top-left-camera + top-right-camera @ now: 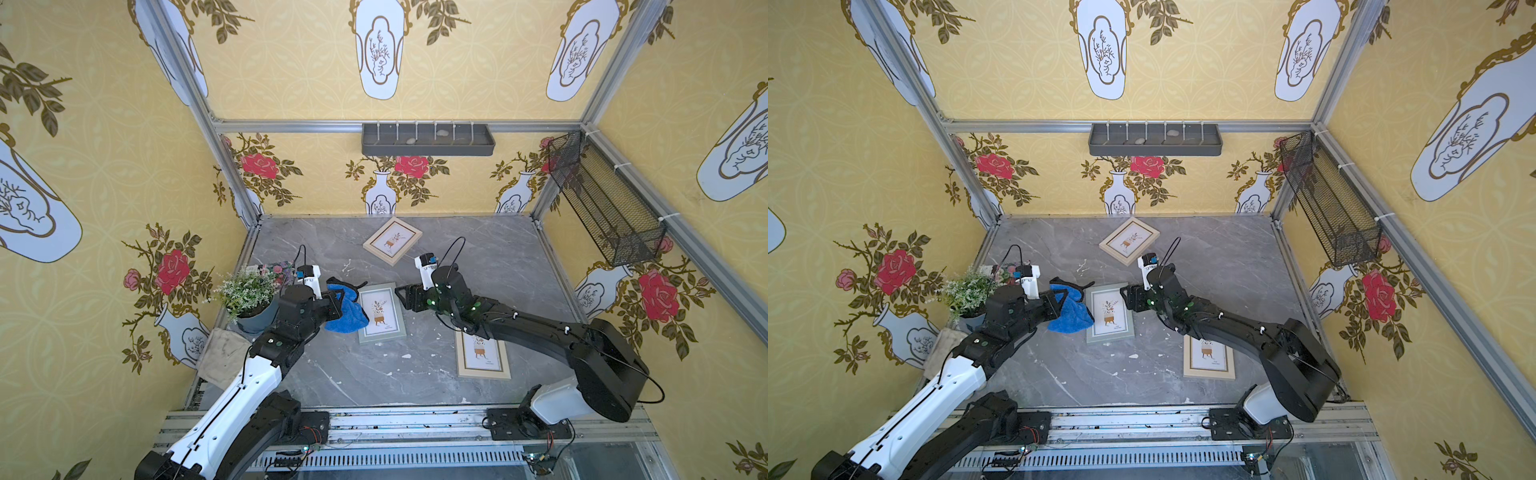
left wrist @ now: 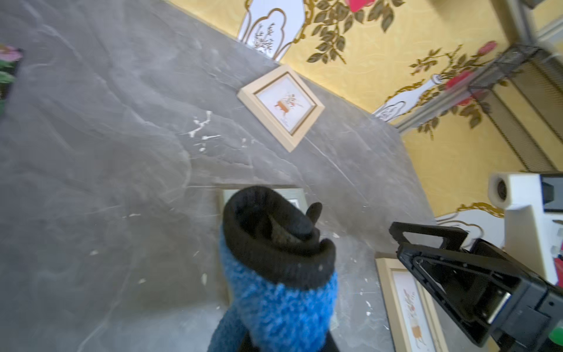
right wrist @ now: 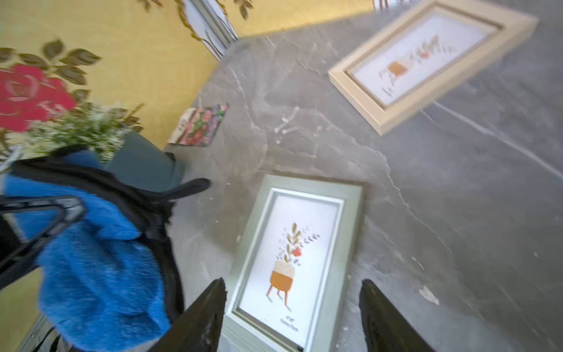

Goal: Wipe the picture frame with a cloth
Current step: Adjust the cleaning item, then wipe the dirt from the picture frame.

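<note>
Left jaws clamped on cloth (image 1: 347, 309) | right jaws apart | grey-green frame (image 1: 381, 311) flat, long axis toward back wall

Bright even light; motion-blurred wrist views

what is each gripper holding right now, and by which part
The left gripper is shut on the blue cloth, pinching a bunched fold near its black-trimmed edge. The right gripper is open by the grey-green frame, holding nothing.
</note>
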Controlling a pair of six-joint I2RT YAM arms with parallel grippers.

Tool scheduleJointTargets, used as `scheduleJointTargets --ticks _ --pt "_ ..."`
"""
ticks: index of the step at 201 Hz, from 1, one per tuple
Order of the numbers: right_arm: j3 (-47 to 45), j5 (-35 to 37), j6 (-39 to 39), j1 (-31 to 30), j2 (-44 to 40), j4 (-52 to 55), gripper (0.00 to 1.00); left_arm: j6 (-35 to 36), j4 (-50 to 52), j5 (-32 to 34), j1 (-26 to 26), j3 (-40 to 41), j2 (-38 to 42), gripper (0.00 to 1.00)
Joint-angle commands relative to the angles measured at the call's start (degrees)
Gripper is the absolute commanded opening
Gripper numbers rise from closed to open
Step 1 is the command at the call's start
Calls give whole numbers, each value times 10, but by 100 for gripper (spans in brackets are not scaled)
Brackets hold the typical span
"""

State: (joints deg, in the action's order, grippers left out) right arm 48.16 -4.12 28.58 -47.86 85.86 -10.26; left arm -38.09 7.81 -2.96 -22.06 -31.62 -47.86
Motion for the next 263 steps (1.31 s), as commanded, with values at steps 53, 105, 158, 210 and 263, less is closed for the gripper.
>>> scheduleJointTargets --ticks 53,105,158,210,263 --pt "81 -32 80 14 121 136 69 26 169 189 10 -41 -65 0" --pt "127 -36 75 -16 174 198 67 26 118 149 9 -56 -139 0" --pt "132 -29 87 -48 189 248 63 27 78 111 10 -109 -225 0" --pt "149 -13 83 -63 214 249 49 28 55 77 -26 -181 -329 0" --pt "167 6 86 -72 229 259 32 -8 7 25 -70 -254 -492 0"
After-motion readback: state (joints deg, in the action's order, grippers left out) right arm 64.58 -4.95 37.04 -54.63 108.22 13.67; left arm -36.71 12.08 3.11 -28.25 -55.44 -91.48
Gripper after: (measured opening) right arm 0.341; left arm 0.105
